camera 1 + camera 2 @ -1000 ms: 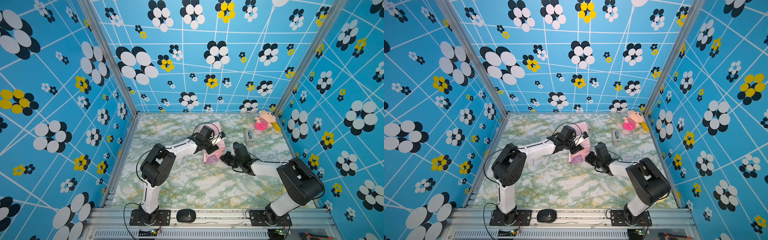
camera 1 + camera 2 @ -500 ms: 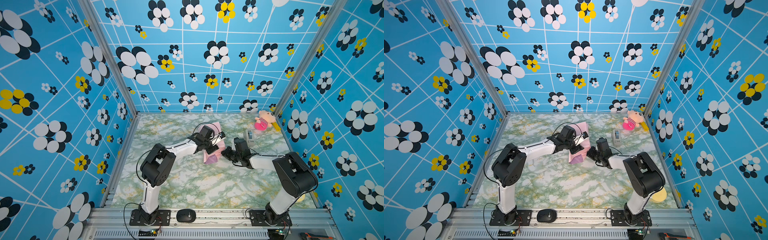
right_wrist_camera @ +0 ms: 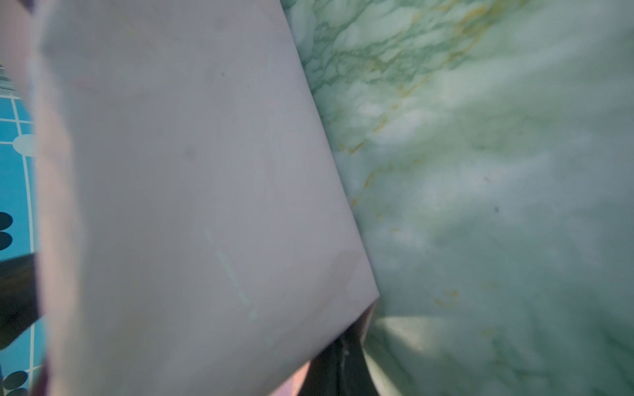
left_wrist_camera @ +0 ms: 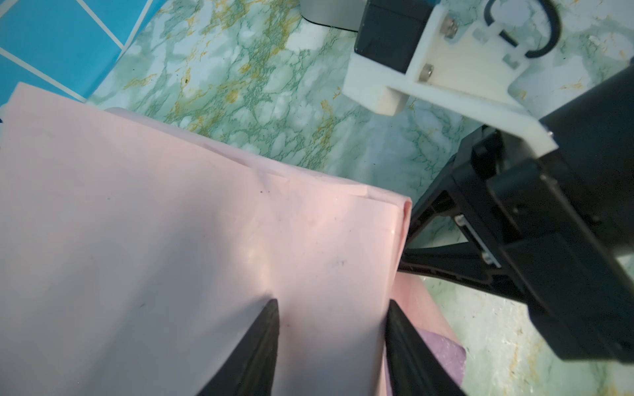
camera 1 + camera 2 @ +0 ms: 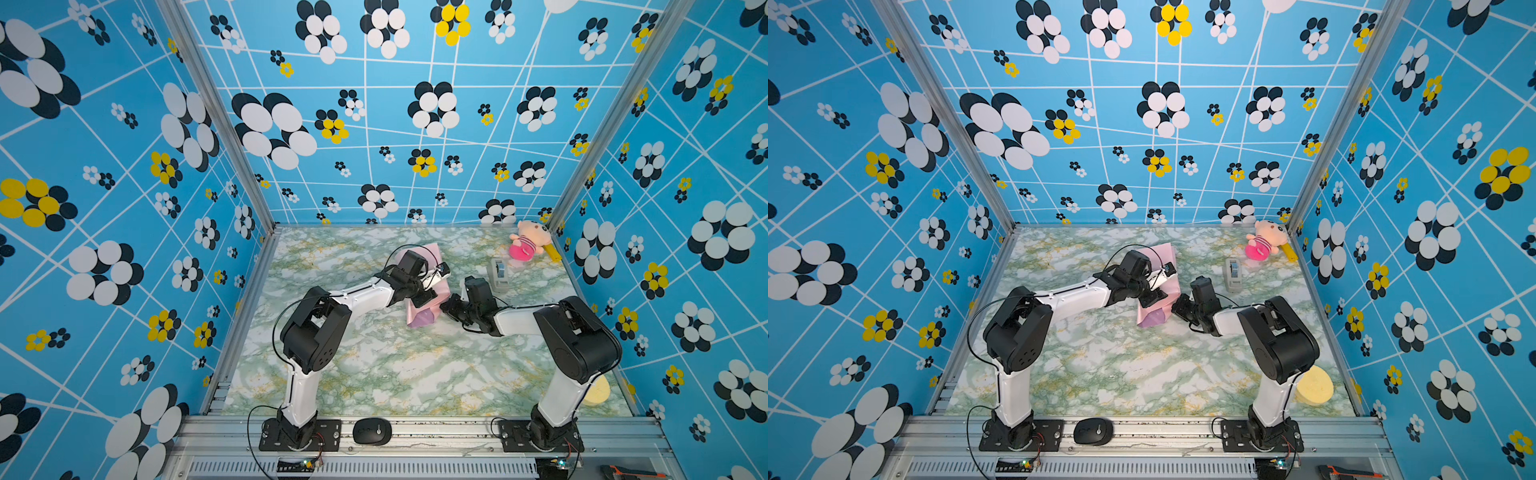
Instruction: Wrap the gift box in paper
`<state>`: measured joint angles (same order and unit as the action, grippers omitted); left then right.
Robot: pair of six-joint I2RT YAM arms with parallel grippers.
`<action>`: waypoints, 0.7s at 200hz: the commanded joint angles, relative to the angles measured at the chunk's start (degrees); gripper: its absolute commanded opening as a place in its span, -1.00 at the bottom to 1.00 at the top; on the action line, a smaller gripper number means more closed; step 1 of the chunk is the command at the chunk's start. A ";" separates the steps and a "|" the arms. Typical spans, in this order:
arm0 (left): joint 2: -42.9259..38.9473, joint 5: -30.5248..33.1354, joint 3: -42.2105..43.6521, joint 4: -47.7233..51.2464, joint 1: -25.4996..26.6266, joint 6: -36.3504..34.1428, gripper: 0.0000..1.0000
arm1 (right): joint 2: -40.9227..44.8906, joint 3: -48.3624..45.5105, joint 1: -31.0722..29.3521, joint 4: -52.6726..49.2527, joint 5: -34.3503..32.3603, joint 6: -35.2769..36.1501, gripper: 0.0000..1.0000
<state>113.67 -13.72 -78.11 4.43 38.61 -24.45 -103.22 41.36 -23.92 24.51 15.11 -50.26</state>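
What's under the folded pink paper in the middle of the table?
Only the paper shows: pink outside, a lilac patch at its near end, lying on the table. No box is visible in any view; anything beneath is covered.

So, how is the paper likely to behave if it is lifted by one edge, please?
Probably floppy: the paper bends sharply over an edge beside the left tool. Likely light and quick to slide, since it looks thin and its end lies limp on the table. It may crease further, as wrinkles show along its fold.

No text, label, brand or number is legible anywhere here.
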 commanded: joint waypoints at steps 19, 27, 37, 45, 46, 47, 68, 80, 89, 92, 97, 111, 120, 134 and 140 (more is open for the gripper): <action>1.72 -1.14 1.94 5.67 -0.22 1.51 -0.01 | -0.34 -4.41 -1.83 -1.84 -0.61 -1.20 -1.00; 1.73 -1.14 1.90 5.60 -0.28 1.51 -0.01 | -0.32 -4.86 -2.30 -1.76 -0.59 -1.40 -1.00; 1.73 -1.18 1.83 5.57 -0.28 1.60 -0.01 | -0.42 -5.38 -2.93 -1.46 -0.61 -1.83 -1.00; 1.74 -1.22 1.85 5.67 -0.27 1.64 -0.01 | -0.47 -5.82 -3.35 -1.16 -0.69 -2.10 -1.00; 1.69 -1.22 1.88 5.68 -0.28 1.62 -0.01 | -0.48 -5.93 -3.38 -1.10 -0.70 -2.11 -1.00; 1.71 -1.23 1.89 5.68 -0.29 1.65 -0.01 | -0.44 -6.02 -3.44 -1.07 -0.74 -2.21 -1.00; 1.73 -1.14 2.00 5.68 -0.29 1.62 -0.01 | -0.14 -7.66 -4.30 -0.55 -1.20 -3.07 -1.00; 1.73 -1.11 2.08 5.59 -0.29 1.62 -0.01 | 0.20 -8.41 -4.77 -0.34 -1.45 -3.43 -1.00; 1.68 -1.18 2.13 5.51 -0.29 1.71 -0.01 | 0.43 -8.94 -5.18 -0.30 -1.57 -3.66 -1.00; 1.73 -1.14 2.19 5.51 -0.29 1.69 -0.01 | 0.40 -9.05 -5.31 -0.27 -1.65 -3.79 -1.00; 1.72 -1.22 2.17 5.51 -0.29 1.77 -0.01 | 0.49 -9.40 -5.54 -0.29 -1.73 -3.94 -1.00; 1.61 -1.23 2.32 5.29 -0.29 1.86 -0.01 | 0.66 -10.63 -6.19 0.34 -2.04 -4.72 -1.00; 1.57 -1.23 2.40 5.28 -0.29 1.94 -0.01 | 0.91 -11.58 -6.55 0.84 -2.37 -5.25 -1.00; 1.49 -1.24 2.40 5.20 -0.29 1.96 -0.01 | 1.34 -12.93 -7.05 1.55 -2.70 -6.02 -1.00; 1.53 -1.30 2.40 5.16 -0.29 2.04 -0.01 | 1.52 -13.51 -7.21 1.89 -2.85 -6.30 -1.00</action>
<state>113.67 -13.76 -78.08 4.38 38.59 -24.40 -100.42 32.25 -29.65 34.96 13.58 -54.59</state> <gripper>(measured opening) 0.495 0.047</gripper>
